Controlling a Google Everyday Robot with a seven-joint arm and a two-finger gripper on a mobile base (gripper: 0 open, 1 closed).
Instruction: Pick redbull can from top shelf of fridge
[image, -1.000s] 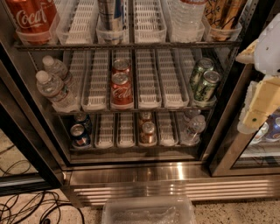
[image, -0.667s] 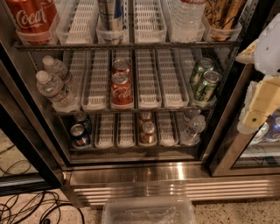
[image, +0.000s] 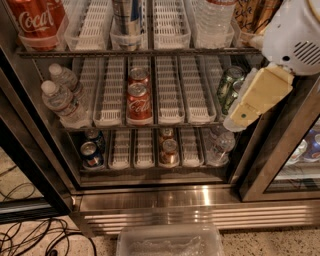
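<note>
Gripper — fully parted — hangs further left than a second ago, nearing the fridge but well apart from the redbull can.

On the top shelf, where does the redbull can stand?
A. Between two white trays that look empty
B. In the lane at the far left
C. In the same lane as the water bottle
A: the redbull can has a white tray with nothing visible in it on each side, with the Coca-Cola can and the water bottle beyond them. The gripper hangs apart from it, lower and to the right.
</note>
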